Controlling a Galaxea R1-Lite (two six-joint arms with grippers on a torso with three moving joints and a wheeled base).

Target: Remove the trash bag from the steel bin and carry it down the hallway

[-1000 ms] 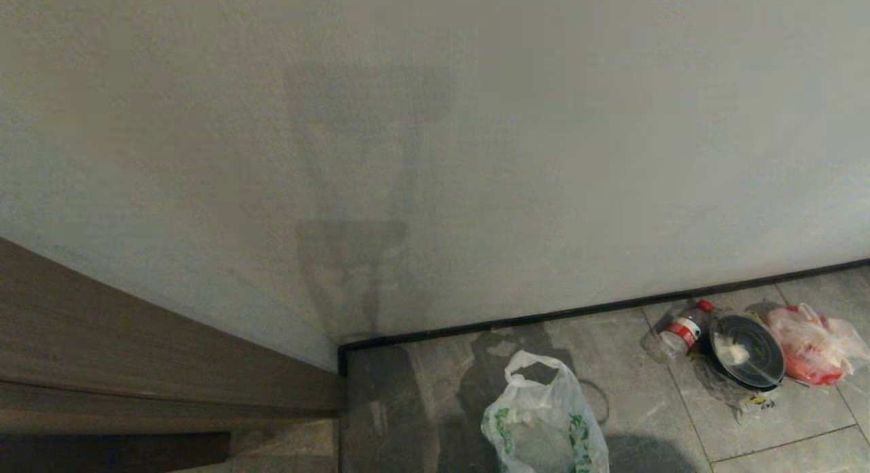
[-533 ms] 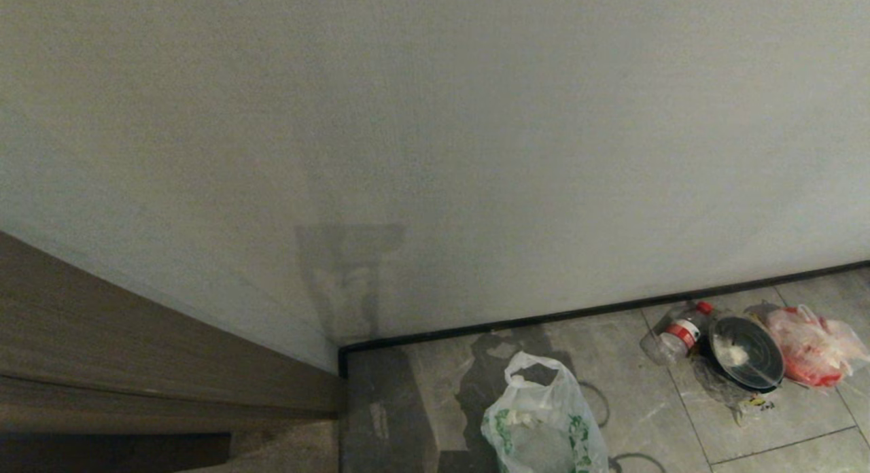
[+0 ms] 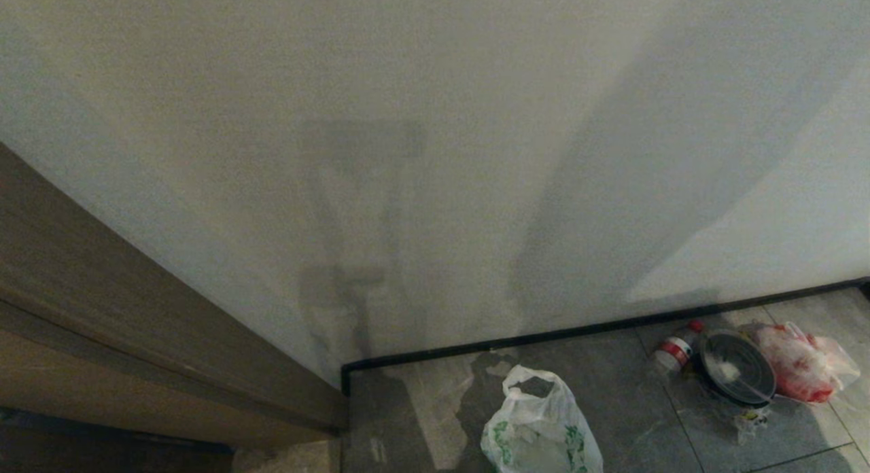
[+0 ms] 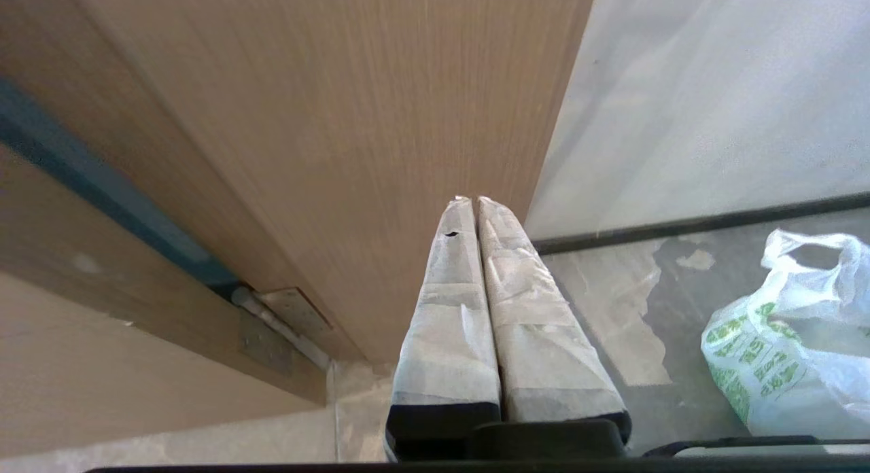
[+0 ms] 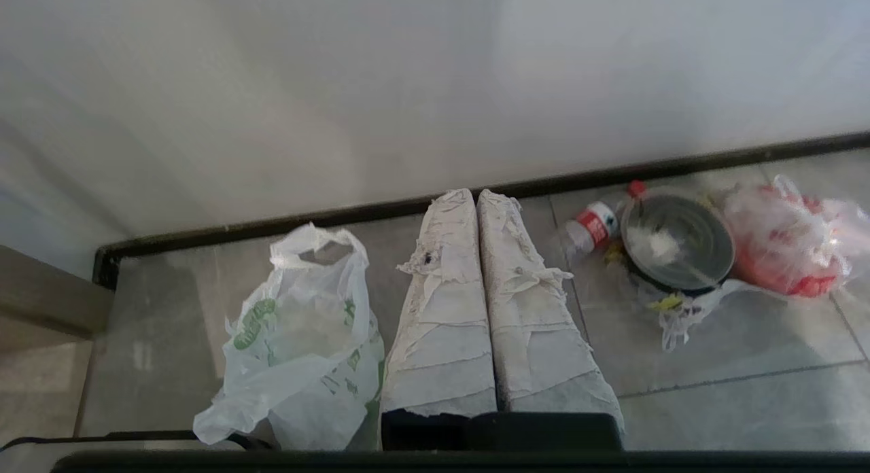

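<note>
You're facing a pale grey wall (image 3: 435, 153) with dark skirting (image 3: 578, 331) and grey marbled floor tiles (image 3: 632, 398), brown door (image 3: 102, 323) at the left. The trash bag (image 3: 540, 435) sits on the floor at bottom centre, no steel bin in sight. It's thin, crinkly, probably light and floppy, so go for the loop handles (image 3: 537, 381) up top. Both the left gripper (image 4: 474, 201) and right gripper (image 5: 474, 194) are pinched closed, tape-wrapped, holding nothing.

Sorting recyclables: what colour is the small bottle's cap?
Red, on the bottle lying by the skirting; the right wrist view shows it best.
</note>
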